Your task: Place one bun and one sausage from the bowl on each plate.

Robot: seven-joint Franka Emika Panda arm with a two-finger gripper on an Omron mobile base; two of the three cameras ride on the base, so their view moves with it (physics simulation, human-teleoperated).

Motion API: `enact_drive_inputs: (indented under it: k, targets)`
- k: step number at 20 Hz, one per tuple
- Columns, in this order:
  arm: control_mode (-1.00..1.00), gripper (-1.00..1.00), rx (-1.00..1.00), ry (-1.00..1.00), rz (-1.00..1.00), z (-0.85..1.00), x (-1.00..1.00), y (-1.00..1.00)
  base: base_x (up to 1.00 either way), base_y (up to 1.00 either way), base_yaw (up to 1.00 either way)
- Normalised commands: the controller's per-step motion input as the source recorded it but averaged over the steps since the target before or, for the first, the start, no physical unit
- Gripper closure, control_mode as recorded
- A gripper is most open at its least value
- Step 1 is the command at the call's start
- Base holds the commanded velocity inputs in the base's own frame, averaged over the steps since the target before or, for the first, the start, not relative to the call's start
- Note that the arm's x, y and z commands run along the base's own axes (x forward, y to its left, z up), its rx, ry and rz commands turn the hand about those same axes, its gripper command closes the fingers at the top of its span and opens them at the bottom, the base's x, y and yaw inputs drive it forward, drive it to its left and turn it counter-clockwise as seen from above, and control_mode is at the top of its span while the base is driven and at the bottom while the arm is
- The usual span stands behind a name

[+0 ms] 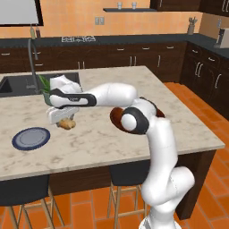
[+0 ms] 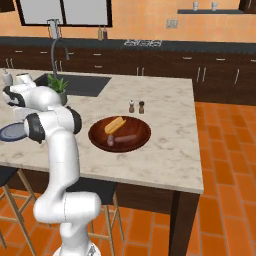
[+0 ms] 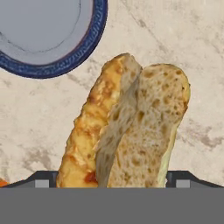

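My gripper (image 1: 62,120) hangs low over the marble counter, shut on a long split bun (image 1: 67,124) that points down from its jaws. In the hand view the bun (image 3: 131,127) stands between the two fingertips of the gripper (image 3: 113,179). The dark blue plate (image 1: 31,138) lies on the counter just left of the bun, apart from it, and shows at the upper left in the hand view (image 3: 43,35). The reddish-brown bowl (image 2: 142,131) sits mid-counter and holds another bun (image 2: 114,125) and two dark sausages (image 2: 121,139). My arm hides most of the bowl (image 1: 114,118) in the left base view.
A sink (image 1: 9,85) with a tall faucet (image 1: 32,53) is set into the counter's far left, with a potted plant (image 2: 58,85) beside it. Salt and pepper shakers (image 2: 136,106) stand behind the bowl. Stools (image 1: 123,179) are tucked under the near edge.
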Motion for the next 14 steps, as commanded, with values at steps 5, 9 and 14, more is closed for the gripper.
enact_drive_inputs:
  k: [5, 9, 14]
  targets:
    - [-1.0, 1.0, 0.05, 0.0, -0.01, -0.22, 0.01, 0.48, 0.0, 0.0, 0.0]
    - [-1.0, 1.0, 0.24, -0.19, 0.01, -0.57, 0.02, 0.0, 0.0, 0.0, 0.0]
    - [-1.0, 1.0, 0.31, -0.2, 0.07, -0.29, -0.1, -0.04, 0.0, 0.0, 0.0]
